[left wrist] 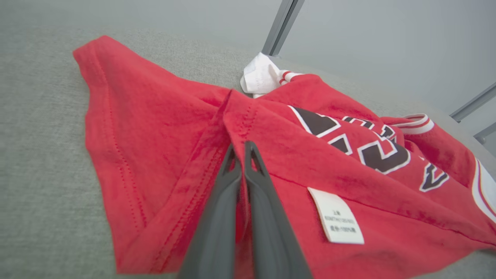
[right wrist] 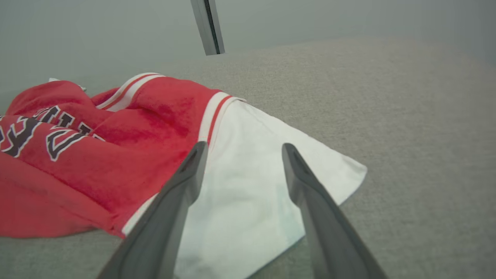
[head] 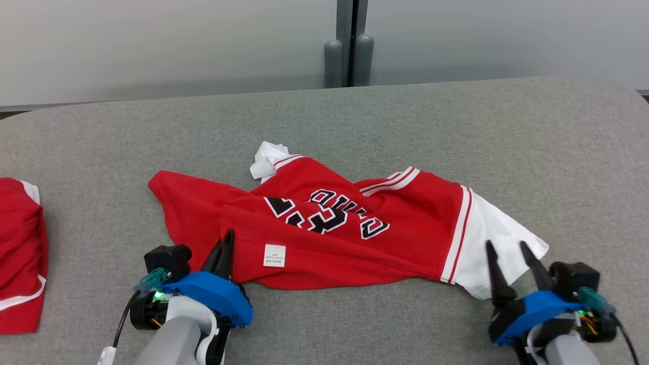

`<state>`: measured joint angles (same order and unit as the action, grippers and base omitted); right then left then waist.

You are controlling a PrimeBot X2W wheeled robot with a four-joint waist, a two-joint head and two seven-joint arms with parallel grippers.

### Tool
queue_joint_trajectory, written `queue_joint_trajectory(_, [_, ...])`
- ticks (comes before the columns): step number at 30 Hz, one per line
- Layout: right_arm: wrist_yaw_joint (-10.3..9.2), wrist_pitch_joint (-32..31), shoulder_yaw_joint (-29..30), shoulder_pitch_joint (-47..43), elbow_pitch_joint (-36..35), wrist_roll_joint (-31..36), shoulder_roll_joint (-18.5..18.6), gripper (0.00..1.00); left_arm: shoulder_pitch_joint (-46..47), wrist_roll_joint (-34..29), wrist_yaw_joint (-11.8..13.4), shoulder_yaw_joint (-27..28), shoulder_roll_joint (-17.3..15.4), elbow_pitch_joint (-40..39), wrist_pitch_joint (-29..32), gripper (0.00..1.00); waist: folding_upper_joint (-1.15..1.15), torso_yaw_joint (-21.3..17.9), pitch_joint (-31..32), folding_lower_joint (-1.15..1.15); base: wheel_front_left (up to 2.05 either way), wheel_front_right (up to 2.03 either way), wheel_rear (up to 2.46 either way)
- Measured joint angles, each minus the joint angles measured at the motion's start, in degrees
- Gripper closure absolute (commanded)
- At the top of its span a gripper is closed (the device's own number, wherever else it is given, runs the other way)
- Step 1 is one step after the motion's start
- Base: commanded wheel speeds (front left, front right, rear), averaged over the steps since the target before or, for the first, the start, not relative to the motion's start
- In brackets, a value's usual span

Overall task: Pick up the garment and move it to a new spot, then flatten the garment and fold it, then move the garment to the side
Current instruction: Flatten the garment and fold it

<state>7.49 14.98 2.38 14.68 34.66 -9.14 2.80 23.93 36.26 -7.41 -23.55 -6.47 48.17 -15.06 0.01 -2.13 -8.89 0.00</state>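
Table: grey and cloth-covered (head: 456, 126), it spans the head view, with a pale wall (head: 152, 45) and a dark post (head: 347, 50) behind it at 12 o'clock.
Garment: a red jersey (head: 314, 238) lies crumpled at the centre of the table, stretched from 9 o'clock to 3 o'clock. Its black-and-white lettering (head: 329, 215) faces up and reads roughly upright from the robot's side.
Red cloth: a second red piece with white trim (head: 20, 253) lies at the 9 o'clock edge of the table, well apart from the garment.
Sleeve: white (head: 494, 243), set off by red-and-white stripes, it lies flat on the table at the garment's 3 o'clock end. A smaller white bunch (head: 266, 159) pokes out at its 11 o'clock.
Left end effector: at 7 o'clock (head: 228, 235), clenched on a fold of the garment's red hem, with cloth pinched between the two dark fingers in the left wrist view (left wrist: 240, 146).
Right end effector: at 4 o'clock (head: 505, 245), released, its fingers spread wide (right wrist: 244, 146) above the sleeve. Whether they touch it cannot be told.
Label: a small white tag (head: 274, 255) on the garment's near edge, just beside the left end effector at its 3 o'clock.
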Motion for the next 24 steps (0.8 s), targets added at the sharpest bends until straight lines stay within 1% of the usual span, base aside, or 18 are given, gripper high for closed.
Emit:
queue_joint_trajectory(6, [0.0, 0.0, 9.8, 3.2, 5.6, 4.3, 0.0, 0.0, -0.1, -1.4, 0.0, 0.2, 0.4, -1.5, 0.0, 1.0, 0.0, 1.1, -0.3, 0.0, 0.0, 0.0, 0.0])
queue_joint_trajectory(12, [0.0, 0.0, 18.2, 6.7, 12.6, 11.3, 0.4, 0.0, -0.2, -2.2, 0.0, 0.3, 0.7, -2.4, 0.0, 1.0, -0.01, 2.2, -0.9, 0.0, 0.0, 0.0, 0.0])
queue_joint_trajectory(15, [0.0, 0.0, 20.8, 8.5, 15.0, 14.4, 0.4, 0.0, -0.2, -2.4, 0.0, 0.2, 0.8, -2.8, 0.0, 1.0, -0.01, 2.6, -1.2, 0.0, 0.0, 0.0, 0.0])
queue_joint_trajectory(19, [0.0, 0.3, 22.0, 10.1, 19.5, 17.2, 0.4, 0.0, -0.2, -2.4, 0.0, -0.1, 0.8, -3.5, 0.0, 1.0, -0.01, 2.9, -1.7, 0.0, 0.0, 0.0, 0.0])
queue_joint_trajectory(20, [-0.01, 0.3, 22.1, 10.7, 20.7, 17.8, 0.5, 0.55, -0.2, -2.4, 0.0, -0.1, 0.8, -3.6, 0.0, 1.0, -0.01, 3.0, -1.8, 0.0, 0.0, 0.0, 0.0])
queue_joint_trajectory(21, [-0.01, 0.3, 22.3, 11.3, 21.4, 18.0, 0.6, 0.71, -0.2, -2.4, 0.0, -0.1, 0.9, -3.7, 0.0, 1.0, -0.02, 3.1, -1.9, 0.0, 0.0, 0.0, 0.0])
queue_joint_trajectory(22, [-0.01, 0.4, 22.3, 11.8, 22.0, 18.4, 0.6, 1.0, -0.2, -2.4, 0.0, -0.1, 0.8, -3.7, 0.0, 1.0, -0.02, 3.1, -2.1, -0.01, 0.0, 0.0, 0.0])
queue_joint_trajectory(24, [0.0, 0.5, 22.3, 12.7, 22.8, 18.8, 0.6, 1.0, 0.0, -2.5, 0.0, -0.1, 0.8, -3.9, 0.0, 1.0, -0.02, 3.2, -2.6, 0.0, 0.0, 0.0, 0.0])
